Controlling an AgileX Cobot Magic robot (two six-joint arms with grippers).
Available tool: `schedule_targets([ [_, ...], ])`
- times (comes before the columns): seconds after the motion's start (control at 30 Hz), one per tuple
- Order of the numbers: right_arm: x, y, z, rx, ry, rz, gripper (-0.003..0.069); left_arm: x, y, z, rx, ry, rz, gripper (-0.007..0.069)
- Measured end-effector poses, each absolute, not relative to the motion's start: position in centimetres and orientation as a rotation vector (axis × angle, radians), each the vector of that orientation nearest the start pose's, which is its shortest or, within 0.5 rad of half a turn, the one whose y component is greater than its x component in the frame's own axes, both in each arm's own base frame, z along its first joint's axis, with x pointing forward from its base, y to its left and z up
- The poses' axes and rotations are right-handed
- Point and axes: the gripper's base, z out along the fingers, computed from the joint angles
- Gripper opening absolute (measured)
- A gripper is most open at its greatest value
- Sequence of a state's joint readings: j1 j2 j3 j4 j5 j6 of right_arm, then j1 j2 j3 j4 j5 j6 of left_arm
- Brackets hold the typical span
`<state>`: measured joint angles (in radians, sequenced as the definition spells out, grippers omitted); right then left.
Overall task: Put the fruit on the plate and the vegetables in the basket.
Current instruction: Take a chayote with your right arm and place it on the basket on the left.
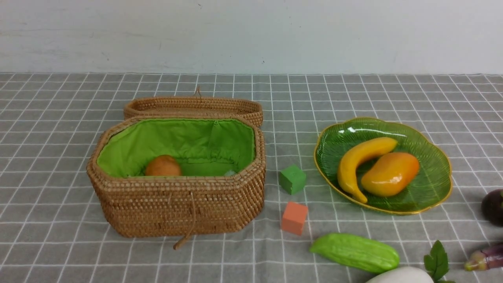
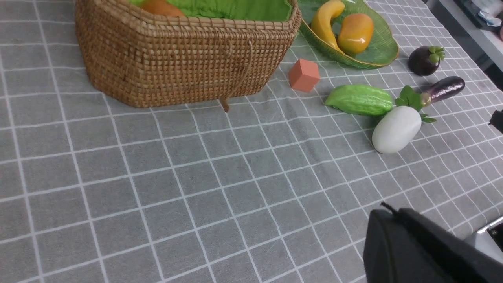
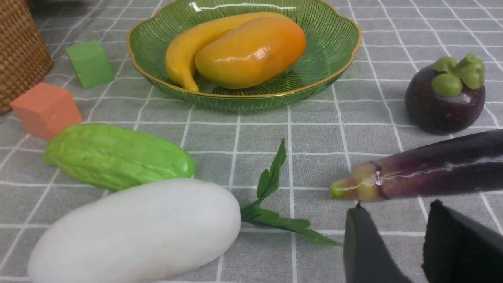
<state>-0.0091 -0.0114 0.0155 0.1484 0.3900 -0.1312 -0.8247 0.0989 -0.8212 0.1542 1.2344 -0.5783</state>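
Plate (image 1: 432, 190): banana (image 1: 355, 161) and mango (image 1: 390, 173) lie touching in the green dish.
Basket (image 1: 177, 200): lid open, potato-like lump (image 1: 162, 166) on the lining.
Worktop (image 1: 59, 255): mangosteen (image 1: 493, 206) beside the plate; gourd (image 1: 355, 252), white leafy piece (image 1: 401, 275) and eggplant (image 1: 485, 257) nearer the robot.
Left fingers (image 2: 404, 247): closed, empty, above bare cloth.
Right fingers (image 3: 367, 247): apart, holding nothing, near the eggplant's stem end.
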Motion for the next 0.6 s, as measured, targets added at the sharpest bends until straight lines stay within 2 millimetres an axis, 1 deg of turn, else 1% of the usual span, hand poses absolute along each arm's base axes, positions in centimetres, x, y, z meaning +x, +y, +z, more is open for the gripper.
schedule_targets([
  [0.2, 5.2, 0.5, 17.4, -0.024, 1.873, 0.051, 0.0241, -1.4, 3.8, 34.9, 0.200, 2.038, -0.684, -0.0013],
  [0.37, 5.2, 0.5, 17.4, -0.024, 1.873, 0.051, 0.0241, -0.1, 3.0, 35.5, 0.201, 1.965, -0.657, -0.0013],
  [0.5, 5.2, 0.5, 17.4, -0.024, 1.873, 0.051, 0.0241, 1.3, 1.8, 35.3, 0.176, 1.983, -0.561, -0.0013],
  [0.53, 5.2, 0.5, 17.4, -0.024, 1.873, 0.051, 0.0241, 1.7, 1.4, 35.1, 0.139, 1.994, -0.514, -0.0013],
  [0.57, 5.2, 0.5, 17.4, -0.024, 1.873, 0.051, 0.0241, 1.8, 1.3, 35.1, 0.133, 1.995, -0.508, -0.0013],
  [0.6, 5.2, 0.5, 17.4, -0.024, 1.873, 0.051, 0.0241, 2.3, 1.0, 34.7, 0.079, 1.991, -0.443, -0.0013],
])
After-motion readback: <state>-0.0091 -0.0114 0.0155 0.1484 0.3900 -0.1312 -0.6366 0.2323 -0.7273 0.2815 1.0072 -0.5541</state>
